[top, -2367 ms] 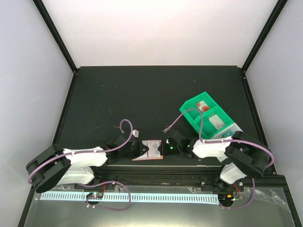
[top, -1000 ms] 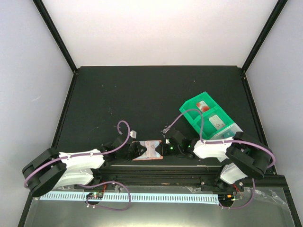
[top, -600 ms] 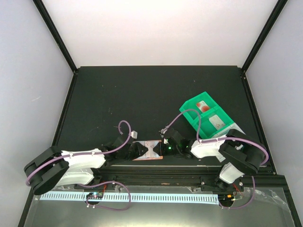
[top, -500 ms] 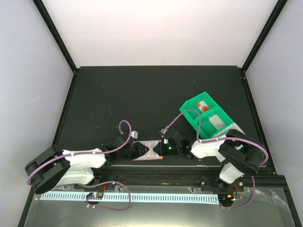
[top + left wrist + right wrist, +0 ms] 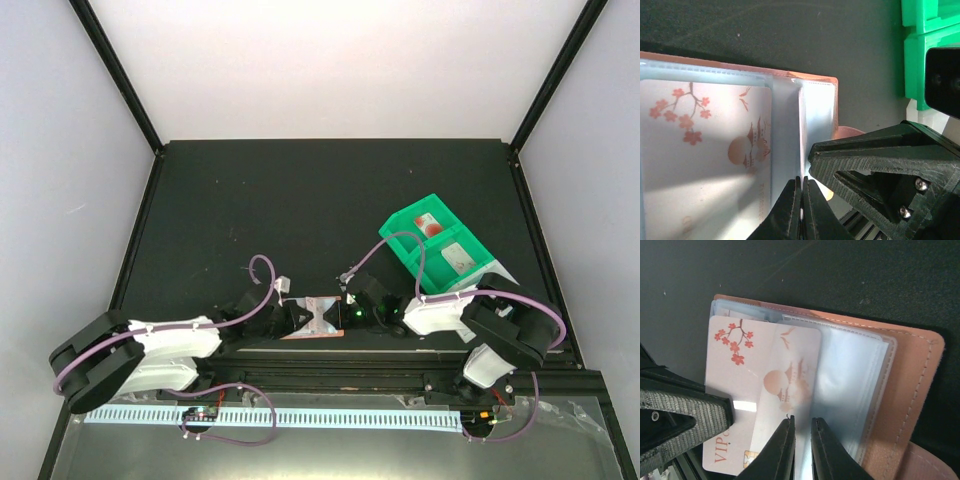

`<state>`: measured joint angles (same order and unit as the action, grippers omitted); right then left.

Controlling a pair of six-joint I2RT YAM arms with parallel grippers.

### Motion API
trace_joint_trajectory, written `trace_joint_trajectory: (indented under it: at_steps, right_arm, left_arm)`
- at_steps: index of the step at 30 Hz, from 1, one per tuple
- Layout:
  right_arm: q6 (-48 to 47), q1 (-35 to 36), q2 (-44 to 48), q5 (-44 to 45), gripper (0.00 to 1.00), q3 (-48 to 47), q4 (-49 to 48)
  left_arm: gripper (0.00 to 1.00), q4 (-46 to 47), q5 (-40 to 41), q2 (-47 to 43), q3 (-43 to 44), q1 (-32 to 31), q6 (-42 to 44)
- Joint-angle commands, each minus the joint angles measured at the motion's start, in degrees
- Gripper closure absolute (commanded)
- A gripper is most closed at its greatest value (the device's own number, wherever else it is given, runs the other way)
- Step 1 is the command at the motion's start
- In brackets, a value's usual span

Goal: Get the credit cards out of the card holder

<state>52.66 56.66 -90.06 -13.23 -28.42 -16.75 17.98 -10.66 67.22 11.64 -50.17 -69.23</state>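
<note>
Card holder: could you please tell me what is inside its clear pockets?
One pale card printed with red blossoms and a sun sits half out of the card holder's frosted pocket. Another card lies in a clear pocket.

1. One card holder (image 5: 910, 375), lying open at the near middle.
2. Two cards (image 5: 735, 375) showing in its pockets, printed with red blossoms.
3. Two grippers: left gripper (image 5: 303, 318), right gripper (image 5: 337, 316).
4. One green bin (image 5: 400, 238) far right, with two compartments.
5. Two flat pieces (image 5: 428, 226) inside, one per compartment.
</note>
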Motion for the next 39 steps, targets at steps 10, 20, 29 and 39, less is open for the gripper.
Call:
trace_joint_trajectory:
  at_steps: [10, 20, 29, 39]
  right_arm:
    - [-2.4, 0.3, 1.3, 2.3, 0.89, 1.8, 3.5]
    - [-13.1, 0.2, 11.8, 1.4, 0.85, -1.2, 9.4]
    - [-28.7, -0.2, 23.1, 0.7, 0.83, -11.2, 30.2]
    - [-39.5, -0.3, 25.2, -9.1, 0.76, -26.2, 49.5]
  left_arm:
    - [0.98, -7.1, 6.5, -10.1, -2.6, -0.3, -1.0]
    - [0.98, -20.4, 10.6, -23.9, -1.3, -0.2, 2.4]
    - [0.98, -28.2, 4.8, -37.4, 1.0, -0.2, 11.4]
    - [0.98, -28.3, -12.0, -39.0, 4.9, -0.1, 22.3]
